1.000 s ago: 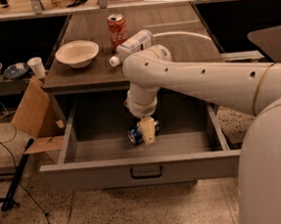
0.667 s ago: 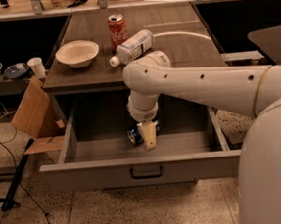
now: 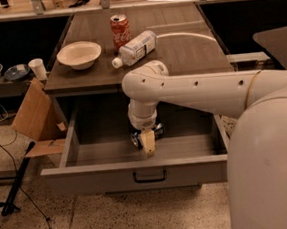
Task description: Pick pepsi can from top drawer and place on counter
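Note:
The pepsi can [image 3: 137, 138] is small and dark blue. It lies on its side inside the open top drawer [image 3: 134, 175], near the drawer's middle. My gripper [image 3: 147, 139] reaches down into the drawer from the white arm and is just starting to close on the can. One beige finger [image 3: 148, 143] stands in front of the can, whose ends show to the left and right of it. The can sits low, near the drawer floor. The counter [image 3: 188, 52] is the dark wood-grain top behind the drawer.
On the counter stand a red Coca-Cola can [image 3: 120, 32], a clear plastic bottle on its side [image 3: 134, 49] and a white bowl [image 3: 79, 54]. A cardboard box [image 3: 30, 114] leans left of the cabinet. Cables and a dark pole lie on the floor at left.
The arm's elbow has shifted slightly left and down. The finger still stands in front of the can.

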Controlling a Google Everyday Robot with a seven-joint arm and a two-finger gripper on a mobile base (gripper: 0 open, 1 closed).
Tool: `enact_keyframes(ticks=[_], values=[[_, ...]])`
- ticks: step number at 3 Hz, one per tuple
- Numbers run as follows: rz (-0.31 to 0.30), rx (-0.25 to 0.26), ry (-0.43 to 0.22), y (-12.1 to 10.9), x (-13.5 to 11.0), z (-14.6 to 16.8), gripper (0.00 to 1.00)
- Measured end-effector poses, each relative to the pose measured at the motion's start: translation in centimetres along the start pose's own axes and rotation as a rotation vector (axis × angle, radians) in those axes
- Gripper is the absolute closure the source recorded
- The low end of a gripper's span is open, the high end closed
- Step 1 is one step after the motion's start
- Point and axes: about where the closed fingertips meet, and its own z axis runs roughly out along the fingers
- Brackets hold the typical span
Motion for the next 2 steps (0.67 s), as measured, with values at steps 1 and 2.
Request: enact_keyframes(ticks=[1,2], values=[[0.004,-0.012,-0.005,-0.01,-0.27,1.15,0.23],[0.022,0.013,-0.016,0.19,-0.31,0.66,0.47]])
